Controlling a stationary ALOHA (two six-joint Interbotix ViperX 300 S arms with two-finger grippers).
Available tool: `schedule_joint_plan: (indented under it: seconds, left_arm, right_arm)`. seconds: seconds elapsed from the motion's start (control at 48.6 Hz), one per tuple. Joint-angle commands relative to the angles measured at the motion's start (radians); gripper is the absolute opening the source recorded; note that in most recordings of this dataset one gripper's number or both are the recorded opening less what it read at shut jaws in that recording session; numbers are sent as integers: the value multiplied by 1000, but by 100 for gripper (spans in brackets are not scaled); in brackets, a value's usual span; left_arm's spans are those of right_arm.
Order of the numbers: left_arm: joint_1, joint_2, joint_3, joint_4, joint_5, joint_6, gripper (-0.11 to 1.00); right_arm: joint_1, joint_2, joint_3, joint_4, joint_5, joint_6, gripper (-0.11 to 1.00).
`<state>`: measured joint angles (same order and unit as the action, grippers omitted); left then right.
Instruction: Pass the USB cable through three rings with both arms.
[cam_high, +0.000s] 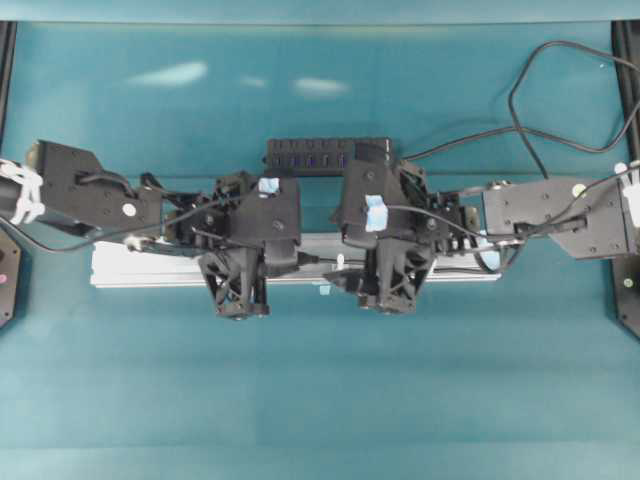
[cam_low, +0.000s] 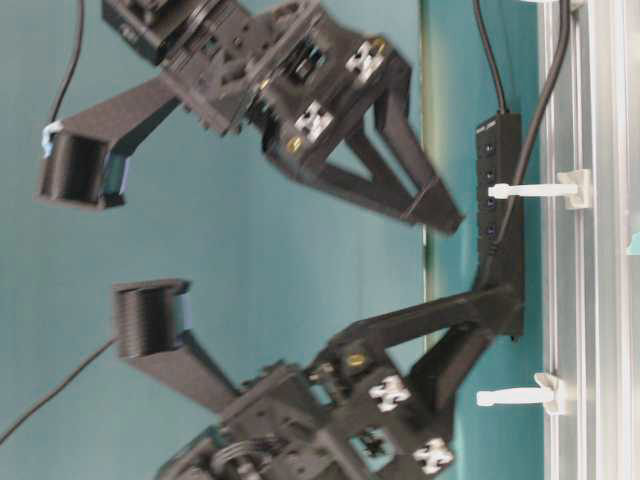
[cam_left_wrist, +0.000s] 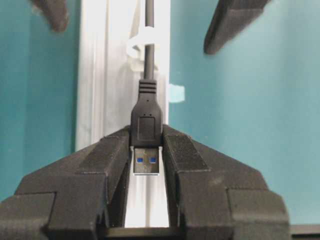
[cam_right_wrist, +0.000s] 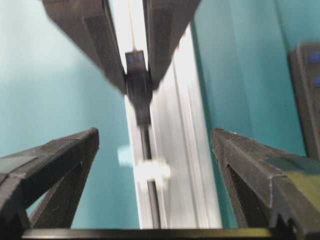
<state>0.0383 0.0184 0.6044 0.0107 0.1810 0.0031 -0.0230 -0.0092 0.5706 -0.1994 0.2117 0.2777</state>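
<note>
My left gripper (cam_left_wrist: 146, 139) is shut on the dark plug (cam_left_wrist: 146, 122) of the USB cable (cam_left_wrist: 148, 30), its metal end toward the left wrist camera. The thin black cable runs away along the silver rail (cam_left_wrist: 107, 75) and passes through a whitish ring (cam_left_wrist: 140, 46). My right gripper (cam_right_wrist: 155, 134) stands wide open, a finger on each side of the rail, above that ring (cam_right_wrist: 152, 172) and touching neither the ring nor the cable (cam_right_wrist: 146, 142). Two rings (cam_low: 535, 190) (cam_low: 515, 396) show in the table-level view. From overhead, both grippers meet over the rail's middle (cam_high: 320, 262).
A black multi-port hub (cam_high: 328, 152) lies behind the rail, its own cable looping to the back right (cam_high: 530, 110). A pale blue tape tab (cam_left_wrist: 176, 92) sits on the teal mat beside the rail. Black frame posts stand at both table sides (cam_high: 628, 60).
</note>
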Motion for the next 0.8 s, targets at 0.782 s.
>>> schedule_joint_plan:
  seconds: [0.782]
  left_arm:
    - [-2, -66, -32, 2, 20, 5, 21]
  right_arm:
    - [6, 92, -74, -3, -23, -6, 68]
